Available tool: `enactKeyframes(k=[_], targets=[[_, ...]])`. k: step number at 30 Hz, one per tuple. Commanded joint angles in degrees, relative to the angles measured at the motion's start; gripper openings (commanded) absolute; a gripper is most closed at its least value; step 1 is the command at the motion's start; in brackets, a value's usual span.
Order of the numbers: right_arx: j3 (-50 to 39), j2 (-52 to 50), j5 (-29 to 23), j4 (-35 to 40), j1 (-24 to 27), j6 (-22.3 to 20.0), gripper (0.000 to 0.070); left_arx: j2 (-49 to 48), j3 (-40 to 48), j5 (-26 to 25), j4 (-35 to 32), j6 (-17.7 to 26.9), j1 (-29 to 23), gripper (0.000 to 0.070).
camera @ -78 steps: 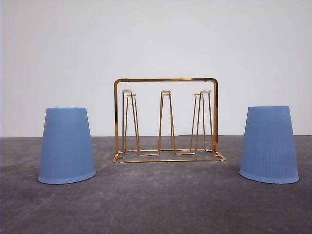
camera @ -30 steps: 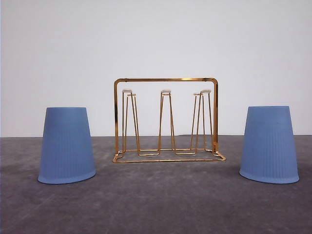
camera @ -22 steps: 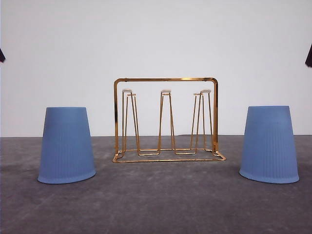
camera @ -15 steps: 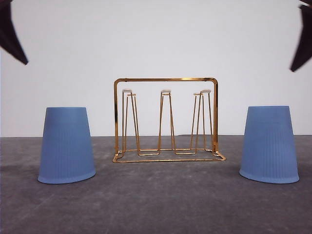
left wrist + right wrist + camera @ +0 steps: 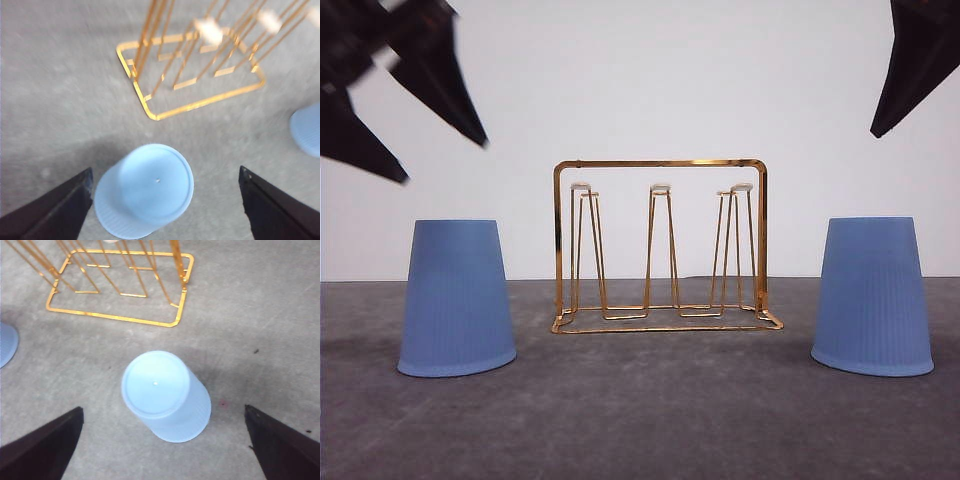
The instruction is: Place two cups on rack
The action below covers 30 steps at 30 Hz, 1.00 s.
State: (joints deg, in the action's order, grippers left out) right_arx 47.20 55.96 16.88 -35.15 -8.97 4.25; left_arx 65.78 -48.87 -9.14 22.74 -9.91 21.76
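Two light-blue ribbed cups stand upside down on the table, the left cup (image 5: 457, 298) and the right cup (image 5: 873, 295) on either side of the gold wire rack (image 5: 660, 163). My left gripper (image 5: 445, 160) hangs open above the left cup (image 5: 145, 190), whose flat base faces up between the dark fingers (image 5: 55, 210). Above the right cup (image 5: 165, 395) my right gripper (image 5: 163, 409) is open too, and one of its fingers (image 5: 915, 60) shows at the front view's top right. Neither gripper touches a cup. All of the rack's prongs are bare.
The grey table (image 5: 650, 420) runs back to a plain white wall. The rack's flat wire base (image 5: 152, 116) (image 5: 112, 316) lies just beyond each cup. Each wrist view also catches the edge of the other cup (image 5: 307, 130) (image 5: 6, 342).
Both arms have come into the front view from the top corners and moved up and inward over the cups. The cups and the rack have not moved.
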Motion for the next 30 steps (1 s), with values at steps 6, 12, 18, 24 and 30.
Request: enactKeyframes(k=[6,12,18,24,30], targets=[[0.52,0.55,0.00,0.41,-0.17,-0.87,0.0657,8.28,-0.60,8.21,-3.38,0.84,4.23,0.0562],[0.52,0.55,-0.33,0.43,-0.17,-1.13,0.0656,13.09,-0.60,9.30,-4.72,0.79,4.68,0.0536],[0.52,0.55,-0.35,0.43,-0.17,-1.29,0.0656,14.31,-0.60,9.24,-4.58,0.81,4.68,0.0265],[0.52,0.55,-0.35,0.41,-0.17,-1.29,0.0656,14.06,-3.00,7.20,-3.40,0.85,4.68,0.0265],[0.52,0.55,-0.35,0.39,-0.17,-1.33,0.0656,13.86,-11.93,5.18,1.46,2.02,5.00,0.0266]])
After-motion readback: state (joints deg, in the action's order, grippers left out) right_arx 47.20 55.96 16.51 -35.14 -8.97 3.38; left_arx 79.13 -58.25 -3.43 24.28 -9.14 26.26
